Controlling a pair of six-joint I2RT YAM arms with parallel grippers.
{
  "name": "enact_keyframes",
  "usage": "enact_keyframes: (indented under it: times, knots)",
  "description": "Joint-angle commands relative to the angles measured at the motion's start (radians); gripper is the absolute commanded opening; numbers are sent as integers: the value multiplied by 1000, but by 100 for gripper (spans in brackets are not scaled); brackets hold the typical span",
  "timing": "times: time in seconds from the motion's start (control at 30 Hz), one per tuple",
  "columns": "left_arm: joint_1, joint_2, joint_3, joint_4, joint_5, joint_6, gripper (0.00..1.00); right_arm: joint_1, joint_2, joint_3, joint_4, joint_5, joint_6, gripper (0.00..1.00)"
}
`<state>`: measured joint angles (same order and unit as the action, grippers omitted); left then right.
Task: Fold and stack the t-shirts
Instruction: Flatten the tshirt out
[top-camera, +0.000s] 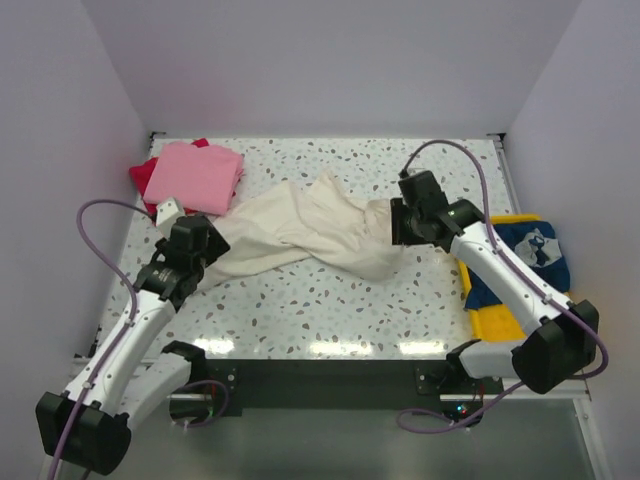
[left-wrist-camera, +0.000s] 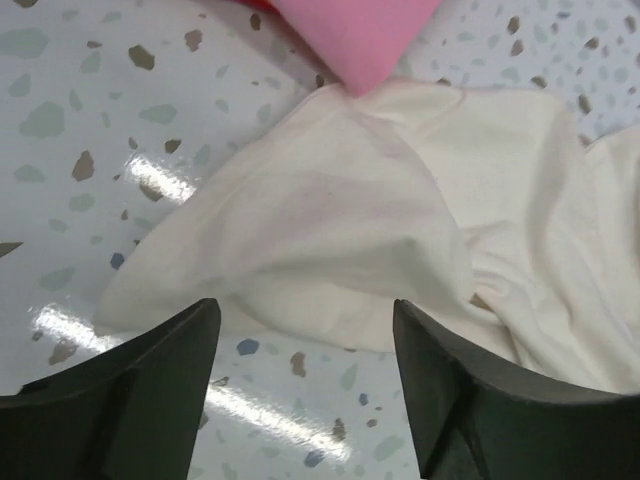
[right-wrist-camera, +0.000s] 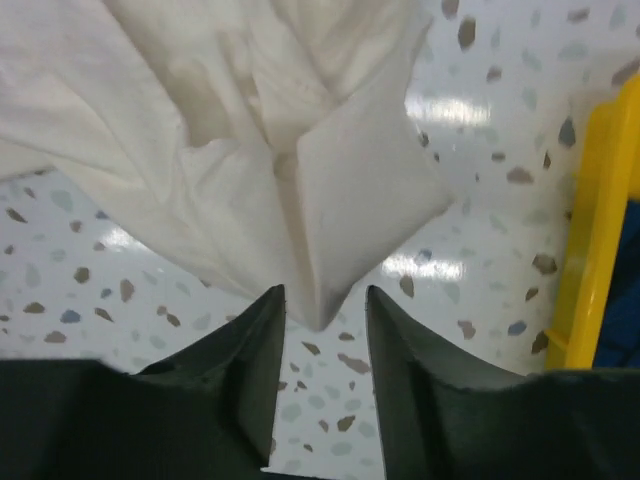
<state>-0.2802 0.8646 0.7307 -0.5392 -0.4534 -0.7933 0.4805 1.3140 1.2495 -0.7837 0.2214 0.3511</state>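
Cream t-shirt (top-camera: 300, 235) lies crumpled mid-table, its whole spread seen only from overhead. Wrist views alone show the left gripper (left-wrist-camera: 305, 320) spread wide and empty at its edge, and the right gripper (right-wrist-camera: 322, 300) slightly parted, a cloth corner at its tips.

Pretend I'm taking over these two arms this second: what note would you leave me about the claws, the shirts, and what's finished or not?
Left gripper: open, empty, at the left end of the cream t-shirt.
Right gripper: open, a corner of that shirt at its fingertips, not clamped.
Shirts: cream one rumpled between the arms; pink t-shirt on the red t-shirt, far left; navy t-shirt crumpled on the yellow tray, right.
Done: pink looks folded and stacked.
Left: fold cream and navy, stack them.
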Motion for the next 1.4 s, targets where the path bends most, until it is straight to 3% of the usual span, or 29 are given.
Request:
enact_keyframes:
  times: [0.0,0.03,0.13,0.2,0.37,0.57,0.73,0.93,1.1,1.37]
  knots:
    - [9,-10,-48,-81,-7,-44,78,-2,-39,-103,-135,2,75,49]
    - [9,-4,-41,-65,-4,-17,82,0,-54,-114,-132,16,75,58]
    - [7,72,10,-7,7,37,83,0,-76,-85,-99,36,55,70]
    - [7,150,39,57,39,91,83,-3,-50,-70,-75,56,31,72]
    - [6,318,127,273,207,180,81,-66,50,-84,36,12,22,65]
    - [-16,563,289,361,288,209,79,-184,139,-142,193,-137,58,58]
    - [-60,798,498,364,303,239,78,-237,186,-171,257,-218,91,54]
    - [-88,1060,767,369,332,240,68,-252,188,-214,288,-272,115,53]
    - [-116,1272,991,272,334,238,68,-253,156,-260,302,-294,137,52]
    - [-125,1321,1033,179,266,233,68,-260,111,-303,285,-266,152,53]
